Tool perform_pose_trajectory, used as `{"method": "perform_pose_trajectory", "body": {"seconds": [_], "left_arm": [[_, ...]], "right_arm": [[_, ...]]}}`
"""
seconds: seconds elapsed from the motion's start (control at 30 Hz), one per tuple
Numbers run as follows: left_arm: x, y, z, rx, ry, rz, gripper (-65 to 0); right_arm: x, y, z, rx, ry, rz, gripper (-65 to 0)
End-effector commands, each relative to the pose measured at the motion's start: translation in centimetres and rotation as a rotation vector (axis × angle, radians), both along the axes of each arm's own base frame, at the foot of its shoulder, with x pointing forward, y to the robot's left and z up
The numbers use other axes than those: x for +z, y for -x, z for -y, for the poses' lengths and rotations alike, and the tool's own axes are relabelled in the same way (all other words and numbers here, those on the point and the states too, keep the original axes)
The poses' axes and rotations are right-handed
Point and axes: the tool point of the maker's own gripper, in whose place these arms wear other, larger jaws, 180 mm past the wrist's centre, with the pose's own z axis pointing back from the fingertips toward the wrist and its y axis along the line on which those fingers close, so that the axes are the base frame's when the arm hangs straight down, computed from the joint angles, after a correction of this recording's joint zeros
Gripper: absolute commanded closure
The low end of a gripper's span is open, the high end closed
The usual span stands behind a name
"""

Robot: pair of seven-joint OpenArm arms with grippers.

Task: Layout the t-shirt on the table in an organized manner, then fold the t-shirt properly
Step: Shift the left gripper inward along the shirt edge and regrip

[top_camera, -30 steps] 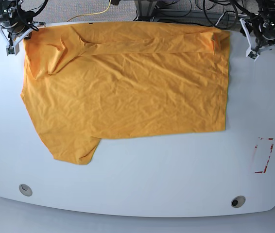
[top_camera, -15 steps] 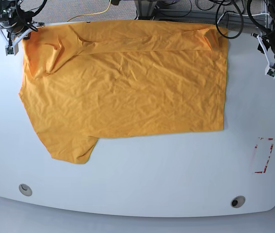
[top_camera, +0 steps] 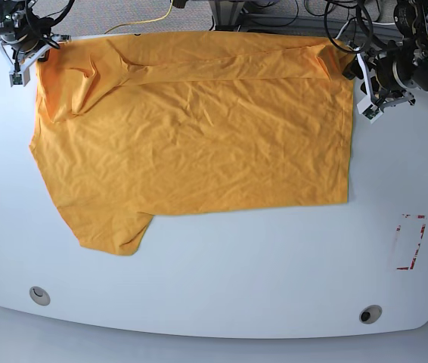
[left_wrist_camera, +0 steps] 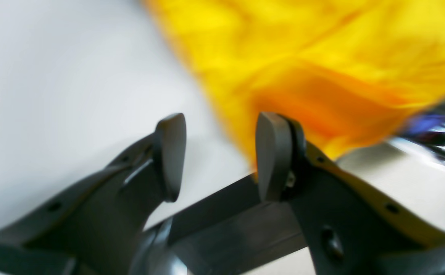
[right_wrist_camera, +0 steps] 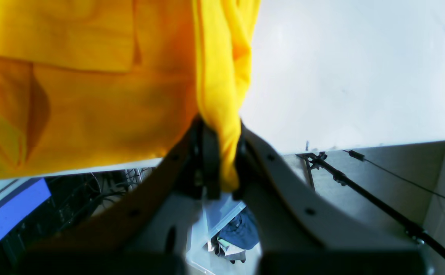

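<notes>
The orange-yellow t-shirt (top_camera: 199, 136) lies spread and wrinkled across the far half of the white table (top_camera: 237, 280), with one sleeve pointing toward the front left. My right gripper (top_camera: 19, 68) is at the far left corner, shut on a bunched fold of the t-shirt (right_wrist_camera: 222, 126) at the table's edge. My left gripper (top_camera: 364, 94) is open and empty, just off the shirt's far right corner. In the left wrist view the left gripper (left_wrist_camera: 220, 152) has its jaws apart over the bare table (left_wrist_camera: 54, 76), and the blurred t-shirt (left_wrist_camera: 321, 57) lies just beyond.
A red tape outline (top_camera: 410, 242) marks the table's right side. Two grey grommets (top_camera: 39, 295) (top_camera: 370, 314) sit near the front edge. Cables (top_camera: 335, 19) and frame parts lie beyond the far edge. A blue box (right_wrist_camera: 8, 202) shows below the table.
My left arm swung out to the right, then came back in to the shirt's far right corner. The right arm held still. The shirt barely shifted.
</notes>
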Motion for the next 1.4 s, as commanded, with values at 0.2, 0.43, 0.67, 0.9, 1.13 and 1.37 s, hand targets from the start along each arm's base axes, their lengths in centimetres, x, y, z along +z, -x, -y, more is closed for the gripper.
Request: {"method": "perform_pose_trajectory", "body": {"seconds": [0.2, 0.43, 0.67, 0.9, 1.13, 1.37], "left_arm": [[1.9, -0.6, 1.9, -0.042, 0.129, 0.039, -28.6], [2.3, 0.0, 3.9, -0.120, 0.211, 0.014, -28.6], [1.8, 1.3, 6.1, -0.212, 0.242, -0.038, -28.6], [1.5, 1.9, 7.2, -0.240, 0.263, -0.060, -28.6], [1.4, 1.9, 7.1, -0.242, 0.258, -0.061, -28.6], [1.4, 1.9, 7.1, -0.243, 0.258, -0.062, -28.6]], "right_arm": [[1.0, -0.6, 0.7, 0.013, 0.032, 0.026, -0.2], [1.0, -0.6, 0.7, 0.012, 0.032, 0.024, -0.2], [1.1, -1.0, 0.7, 0.011, 0.031, 0.033, -0.2], [1.1, -1.1, 0.7, 0.011, 0.030, 0.035, -0.2], [1.0, -1.0, 0.7, 0.010, 0.029, 0.034, -0.2], [1.0, -1.0, 0.7, 0.010, 0.029, 0.034, -0.2]]}}
